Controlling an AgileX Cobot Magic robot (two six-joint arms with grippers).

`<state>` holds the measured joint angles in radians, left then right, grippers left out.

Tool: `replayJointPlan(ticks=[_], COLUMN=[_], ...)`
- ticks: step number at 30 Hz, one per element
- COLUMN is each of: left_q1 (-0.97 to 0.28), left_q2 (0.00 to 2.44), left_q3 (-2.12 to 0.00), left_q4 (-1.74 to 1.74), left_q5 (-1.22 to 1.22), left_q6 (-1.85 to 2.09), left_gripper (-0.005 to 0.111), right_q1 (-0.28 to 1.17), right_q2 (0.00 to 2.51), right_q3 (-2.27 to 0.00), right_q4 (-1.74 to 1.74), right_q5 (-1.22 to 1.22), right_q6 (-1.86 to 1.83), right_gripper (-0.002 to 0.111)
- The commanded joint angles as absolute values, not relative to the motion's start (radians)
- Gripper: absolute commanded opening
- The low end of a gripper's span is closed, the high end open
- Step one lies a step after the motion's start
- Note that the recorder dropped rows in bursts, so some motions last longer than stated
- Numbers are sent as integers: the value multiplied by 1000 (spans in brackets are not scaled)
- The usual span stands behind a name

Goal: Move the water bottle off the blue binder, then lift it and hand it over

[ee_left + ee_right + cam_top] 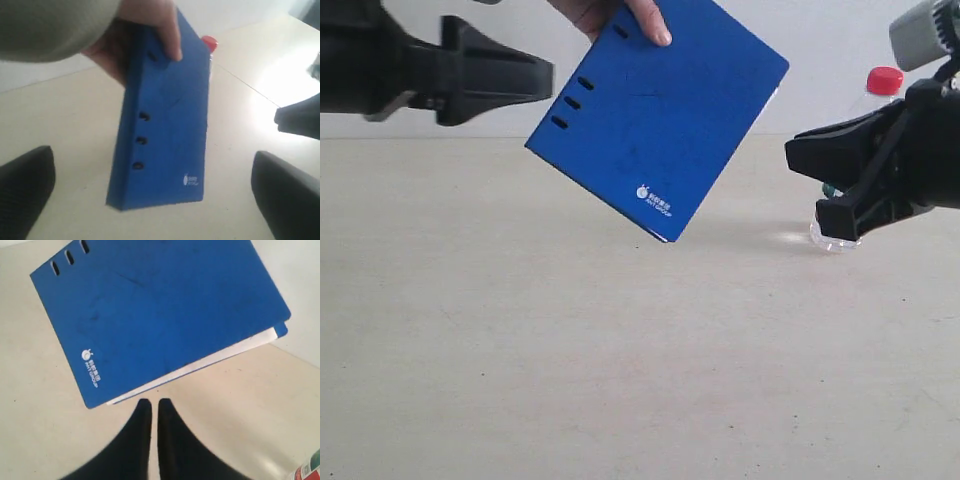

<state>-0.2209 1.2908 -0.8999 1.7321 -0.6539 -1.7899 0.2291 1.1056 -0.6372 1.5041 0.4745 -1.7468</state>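
Note:
A person's hand holds the blue binder tilted in the air above the table, one corner pointing down. The binder hangs in front of my left gripper, which is open and empty; in the exterior view this gripper is just left of the binder's spine. My right gripper is shut on nothing, its tips just short of the binder. The water bottle is mostly hidden behind my right gripper; its red cap and a bit of label show.
The pale table runs to a light wall at the back. The person's sleeve fills a corner of the left wrist view. Part of the right arm shows in that view too.

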Motion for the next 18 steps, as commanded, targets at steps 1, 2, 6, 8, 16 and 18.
replayJointPlan(ticks=[1,2,6,8,16,18], left_q1=[-102,-89,-86,-86,-86,-86], left_q2=[1112,1077,938,899,745,697], left_q3=[-756,-728,-663,-661,-604,-600], left_q4=[1744,1744,1744,1744,1744,1744], left_q5=[-589,-572,-463,-430,-464,-532], left_q6=[-1831,-1831,-1842,-1858,-1815,-1813], left_gripper=[110,110,110,110,6,6], right_q1=[230,230,230,230,230,230], right_q2=[1075,1057,903,831,340,216], right_q3=[-641,-641,-608,-574,-385,-356], right_q4=[1470,1470,1482,1488,1543,1545], right_q5=[472,472,426,368,184,166], right_q6=[-1700,-1693,-1677,-1663,-1612,-1585], right_gripper=[0,0,0,0,0,0])
